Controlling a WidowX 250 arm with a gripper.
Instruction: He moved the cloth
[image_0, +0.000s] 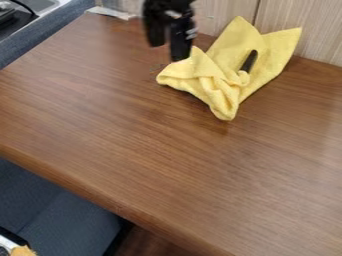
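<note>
A: Camera view, what do we log first?

B: Gripper (168, 52), upper middle, hanging beside the cloth (229, 68). Fingers apart, nothing held. Whether one touches the cloth's edge, we can't tell.

A: Cloth's position?

B: On the table (100, 110), towards the wall (320, 40). Bunched at the near side, two corners fanned up behind. A dark, handle-like thing (249, 61) lies in its folds.

A: Step in hand?

B: We judge it's lining up for a grasp; a cloth just let go could look much the same.

A: If it's a grasp, next move?

B: We ease over the nearest raised fold, lower, pinch cloth only, then lift or drag. The dark thing may ride along or slip out.
</note>
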